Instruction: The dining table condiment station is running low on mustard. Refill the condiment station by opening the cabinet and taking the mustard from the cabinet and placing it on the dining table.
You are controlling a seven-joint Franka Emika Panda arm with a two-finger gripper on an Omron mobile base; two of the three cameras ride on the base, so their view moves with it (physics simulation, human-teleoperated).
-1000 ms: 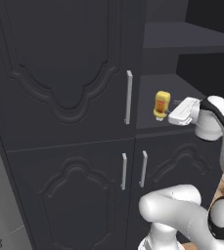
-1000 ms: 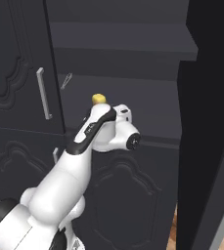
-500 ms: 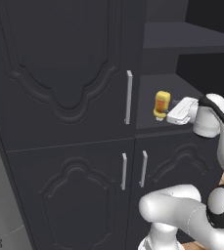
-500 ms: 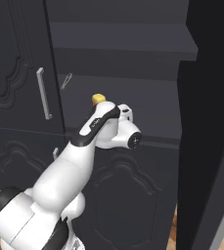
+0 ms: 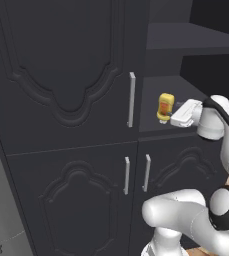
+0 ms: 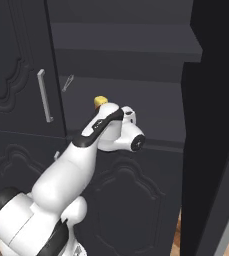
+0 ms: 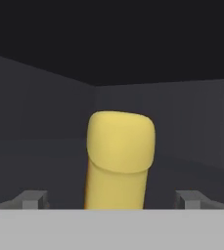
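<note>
One yellow mustard bottle stands upright on a shelf inside the open charcoal cabinet, just ahead of the fingertips of the robot's gripper, whose jaws stand fully apart, grasping nothing.

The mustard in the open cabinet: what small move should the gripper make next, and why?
Probably ease forward with the jaws open. In the hand view the mustard stands upright just ahead of the two fingertips, with a gap on each side, so the open gripper is lined up with it but not yet around it. From the left base view the hand is level with the bottle on the cabinet shelf.
</note>
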